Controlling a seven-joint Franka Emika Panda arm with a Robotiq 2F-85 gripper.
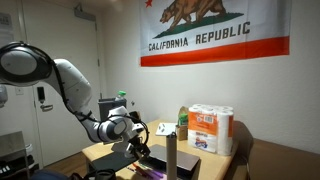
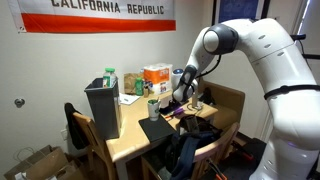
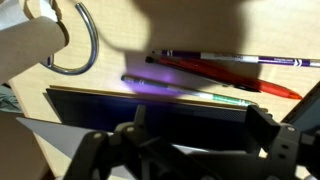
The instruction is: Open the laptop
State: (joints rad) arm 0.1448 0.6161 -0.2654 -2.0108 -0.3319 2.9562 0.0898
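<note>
- Laptop (image 3: 150, 115): thin dark slab on the table (image 3: 200, 40), directly under the wrist camera. A violet-blue glow shows along its far edge, and the lid already stands partly open, well clear of the base.
- Beyond it on the table: red pen (image 3: 235, 74) and purple pen (image 3: 262, 60), lying just past the glowing edge; metal ring (image 3: 78, 45) off to one side.
- Gripper (image 3: 195, 128): jaws spread wide, one at each side of the wrist view, nothing between them; hovering close over the laptop.
- Arm (image 1: 70, 85): reaches out from its base and bends down at the wrist, so that the gripper points steeply down at the table in both exterior views.
- Step in hand, as judged: getting a fingertip under the lid's free edge.
- How to do it well: bring one finger under the raised lid, hook only the lid and not the base, then lift along an arc about the hinge rather than straight up.
- Caution: the base is light and may slide or tip with the lid; a slow pull should help, as should staying clear of the pens.
</note>
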